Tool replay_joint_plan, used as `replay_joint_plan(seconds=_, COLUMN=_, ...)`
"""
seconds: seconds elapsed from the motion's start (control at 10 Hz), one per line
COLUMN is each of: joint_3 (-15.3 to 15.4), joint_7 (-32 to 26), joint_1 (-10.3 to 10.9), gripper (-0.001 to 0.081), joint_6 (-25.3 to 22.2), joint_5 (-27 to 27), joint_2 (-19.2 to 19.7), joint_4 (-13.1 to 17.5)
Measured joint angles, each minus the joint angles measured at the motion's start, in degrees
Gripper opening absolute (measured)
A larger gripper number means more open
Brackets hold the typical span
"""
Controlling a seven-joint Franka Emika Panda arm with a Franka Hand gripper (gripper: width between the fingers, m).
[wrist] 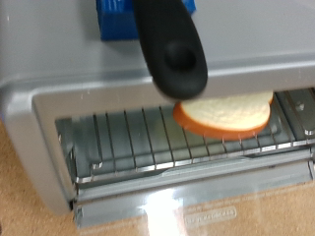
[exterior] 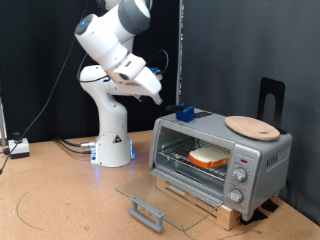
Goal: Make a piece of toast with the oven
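The silver oven (exterior: 262,158) stands at the exterior view's right with its glass door (exterior: 160,198) dropped open. The piece of toast (exterior: 209,156) lies flat on the wire rack inside; in the wrist view the toast (wrist: 228,114) rests on the rack (wrist: 128,136). My gripper (exterior: 150,99) hangs over the oven's top left corner, above the opening. The gripper (wrist: 181,71) is wide open, holding nothing.
A round wooden plate (exterior: 252,126) lies on the oven's top at its right. A small blue object (wrist: 116,18) sits on the oven's top by the gripper. The oven stands on a wooden board (exterior: 200,195). Cables (exterior: 40,150) trail at the left by the arm's base.
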Motion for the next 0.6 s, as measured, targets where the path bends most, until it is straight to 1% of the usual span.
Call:
replay_joint_plan(seconds=0.3, joint_3=-1.9, joint_7=-3.1, joint_1=-2.1, gripper=0.0809, joint_6=0.4, joint_5=-3.7, joint_2=5.3, joint_4=2.3)
replay_joint_plan(seconds=0.5, joint_3=-2.9, joint_7=-5.7, joint_1=-3.1, gripper=0.0809, joint_6=2.3, joint_5=-3.9, joint_2=9.6, joint_4=3.8)
replay_joint_plan(seconds=0.6, joint_3=-2.8, joint_7=-5.6, joint_1=-3.1, gripper=0.0809, joint_6=2.3, joint_5=-3.9, joint_2=9.5, joint_4=3.7)
